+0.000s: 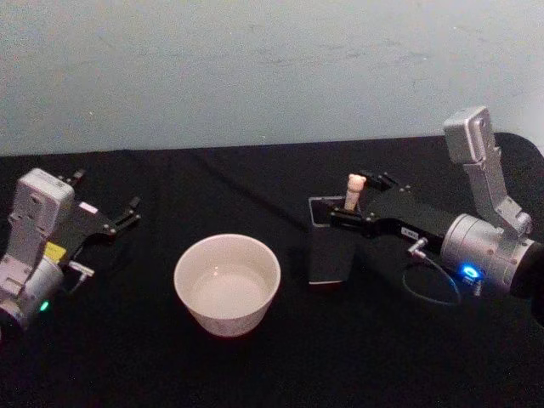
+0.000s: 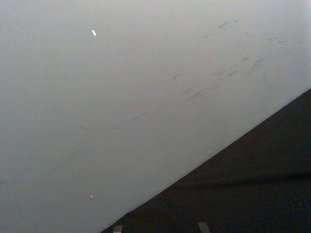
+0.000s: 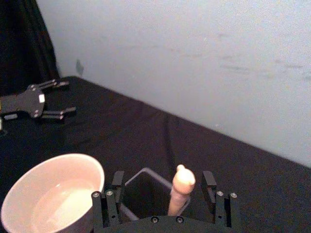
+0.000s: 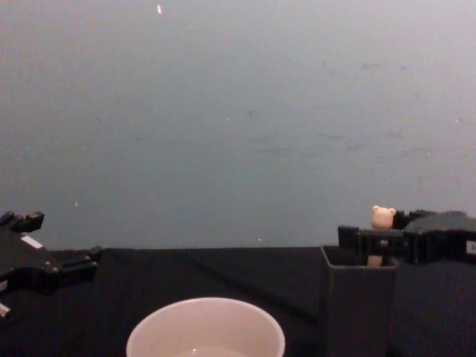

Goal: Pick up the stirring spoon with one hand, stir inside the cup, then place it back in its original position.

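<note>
We found the stirring spoon [image 3: 181, 190] upright between our right gripper's [image 3: 165, 190] wide-open fingers [image 3: 209, 183], right of the bench's middle; left gripper [image 1: 115, 219] parked open.

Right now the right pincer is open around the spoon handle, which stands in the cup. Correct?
Not quite. The right pincer is open around the spoon handle, but the spoon stands in the dark holder, not the cup. The head view shows it.

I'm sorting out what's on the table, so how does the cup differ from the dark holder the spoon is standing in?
The cup is round, wide and cream-white; the holder is square, narrow and dark grey. The cup stands lower than the holder. The cup has no spoon in it; the holder has the stirring spoon upright inside, between the right gripper's open fingers. Both stand upright, open-topped, on the black table.
</note>
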{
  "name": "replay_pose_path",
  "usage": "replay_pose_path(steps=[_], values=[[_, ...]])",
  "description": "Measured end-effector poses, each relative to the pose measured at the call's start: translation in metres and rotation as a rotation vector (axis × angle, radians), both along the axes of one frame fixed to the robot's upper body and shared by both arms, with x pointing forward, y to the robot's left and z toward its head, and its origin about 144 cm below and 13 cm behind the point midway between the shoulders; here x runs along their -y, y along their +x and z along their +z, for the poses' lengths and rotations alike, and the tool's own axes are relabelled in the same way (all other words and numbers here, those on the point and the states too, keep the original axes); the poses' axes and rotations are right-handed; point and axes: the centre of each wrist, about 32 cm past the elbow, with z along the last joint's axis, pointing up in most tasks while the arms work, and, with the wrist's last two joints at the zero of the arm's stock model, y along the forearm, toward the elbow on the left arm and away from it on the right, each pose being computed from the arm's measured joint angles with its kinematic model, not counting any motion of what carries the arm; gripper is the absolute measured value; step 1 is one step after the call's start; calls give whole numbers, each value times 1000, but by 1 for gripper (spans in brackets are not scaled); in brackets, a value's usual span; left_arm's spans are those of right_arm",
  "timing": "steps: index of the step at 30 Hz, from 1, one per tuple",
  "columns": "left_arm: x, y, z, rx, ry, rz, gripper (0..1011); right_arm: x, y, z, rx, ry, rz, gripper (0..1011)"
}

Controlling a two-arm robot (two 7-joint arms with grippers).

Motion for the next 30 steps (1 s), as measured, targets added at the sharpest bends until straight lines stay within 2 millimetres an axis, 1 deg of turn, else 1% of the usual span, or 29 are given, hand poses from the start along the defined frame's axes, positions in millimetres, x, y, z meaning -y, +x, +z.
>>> replay_pose_path(steps=[9, 12, 13, 16, 17, 20, 23, 25, 26, 30], values=[[0, 0, 0, 0, 0, 0, 1001, -3, -4, 0, 146, 58, -117, 1002], [0, 0, 0, 0, 0, 0, 1001, -7, -5, -1, 227, 124, -238, 1002], [0, 0, 0, 0, 0, 0, 1002, -7, -5, -1, 227, 124, -238, 1002], [0, 0, 0, 0, 0, 0, 1001, -13, -5, -6, 285, 147, -356, 1002], [0, 0, 0, 0, 0, 0, 1001, -16, -5, -10, 303, 140, -408, 1002], [0, 0, 0, 0, 0, 0, 1001, -18, -3, -17, 312, 113, -471, 1002], [0, 0, 0, 0, 0, 0, 1002, -19, -2, -31, 301, 53, -542, 1002], [0, 0, 0, 0, 0, 0, 1001, -17, -3, -43, 290, 12, -567, 1002], [0, 0, 0, 0, 0, 0, 1001, -17, -3, -43, 290, 12, -567, 1002], [0, 0, 0, 0, 0, 0, 1001, -13, -8, -62, 252, -49, -579, 1002]])
